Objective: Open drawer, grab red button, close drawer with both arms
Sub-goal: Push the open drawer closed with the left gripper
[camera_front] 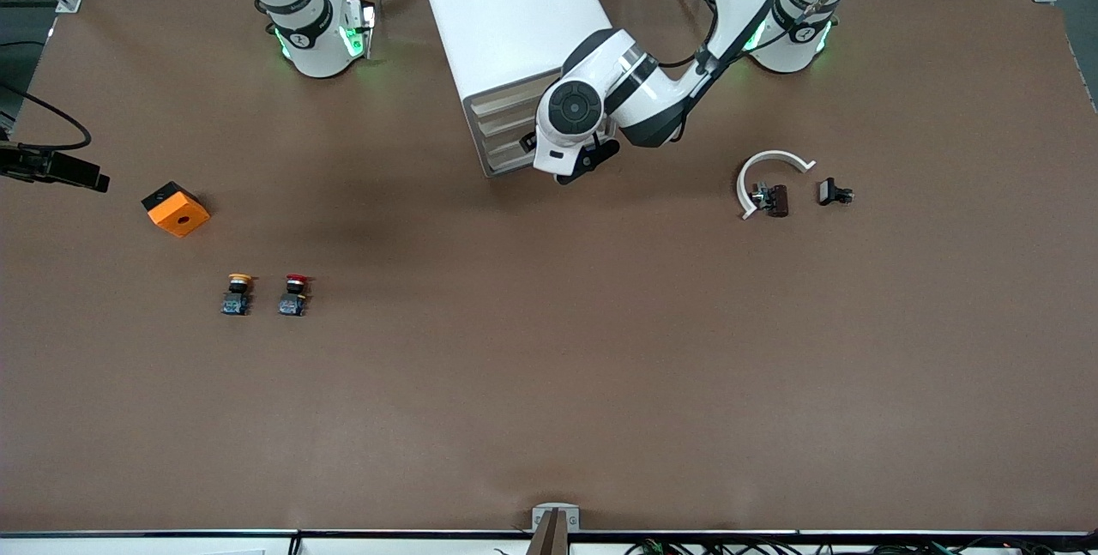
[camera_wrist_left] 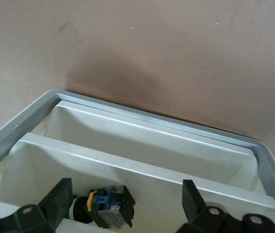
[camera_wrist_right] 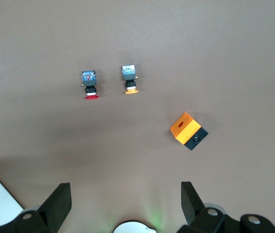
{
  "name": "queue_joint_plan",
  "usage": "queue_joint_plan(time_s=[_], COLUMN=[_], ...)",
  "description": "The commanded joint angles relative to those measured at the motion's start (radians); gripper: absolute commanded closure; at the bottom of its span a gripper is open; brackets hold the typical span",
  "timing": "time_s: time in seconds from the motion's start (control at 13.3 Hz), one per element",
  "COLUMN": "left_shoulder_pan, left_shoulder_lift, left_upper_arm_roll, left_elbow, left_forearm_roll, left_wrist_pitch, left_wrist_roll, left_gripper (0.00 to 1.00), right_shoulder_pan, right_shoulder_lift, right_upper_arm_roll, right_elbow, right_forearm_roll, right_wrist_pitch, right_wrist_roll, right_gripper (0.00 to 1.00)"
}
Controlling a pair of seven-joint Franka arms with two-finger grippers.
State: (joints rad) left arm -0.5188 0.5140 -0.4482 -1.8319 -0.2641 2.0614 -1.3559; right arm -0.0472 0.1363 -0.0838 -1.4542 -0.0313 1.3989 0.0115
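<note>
The white cabinet (camera_front: 506, 15) stands between the arms' bases. My left gripper (camera_front: 592, 156) is at its drawer fronts (camera_front: 506, 135). In the left wrist view the white tray drawers stand shut under my open left gripper (camera_wrist_left: 126, 191). A push button with a blue-black body (camera_wrist_left: 109, 208) lies on a drawer front between the fingers, its cap hidden. The red-capped button (camera_front: 294, 285) stands on the table beside a yellow-capped one (camera_front: 238, 285). My right gripper (camera_wrist_right: 125, 194) is open and empty high above the table; the red button (camera_wrist_right: 89, 87) shows below it.
An orange cube with a hole (camera_front: 175, 208) lies toward the right arm's end, farther from the front camera than the buttons. A white curved piece (camera_front: 768, 173) and two small dark parts (camera_front: 772, 199) (camera_front: 834, 192) lie toward the left arm's end.
</note>
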Motion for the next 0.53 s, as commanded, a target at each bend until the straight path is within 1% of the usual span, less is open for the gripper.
queue_joint_plan(time_s=[0.0, 0.23, 0.3, 0.45], left_shoulder_pan=[0.011, 0.051, 0.062, 0.091], left_shoulder_lift=[-0.002, -0.003, -0.003, -0.009], left_upper_arm_roll=[0.0, 0.061, 0.078, 0.083], left_elbow=[0.01, 0.048, 0.066, 0.091], left_forearm_roll=[-0.021, -0.012, 0.032, 0.133], left_wrist_pitch=[-0.053, -0.055, -0.067, -0.113], left_wrist_roll=[-0.016, 0.0, 0.004, 0.003], left_gripper=[0.0, 0.0, 0.0, 0.0], right_shoulder_pan=[-0.016, -0.011, -0.013, -0.011], right_shoulder_lift=[-0.029, -0.099, -0.121, -0.18], right_upper_arm_roll=[0.018, 0.022, 0.021, 0.022], right_elbow=[0.008, -0.008, -0.014, -0.055], right_forearm_roll=[-0.001, 0.005, 0.007, 0.01], right_wrist_pitch=[-0.029, -0.026, -0.029, -0.04], right_wrist_roll=[0.016, 0.016, 0.019, 0.021], right_gripper=[0.0, 0.0, 0.0, 0.0])
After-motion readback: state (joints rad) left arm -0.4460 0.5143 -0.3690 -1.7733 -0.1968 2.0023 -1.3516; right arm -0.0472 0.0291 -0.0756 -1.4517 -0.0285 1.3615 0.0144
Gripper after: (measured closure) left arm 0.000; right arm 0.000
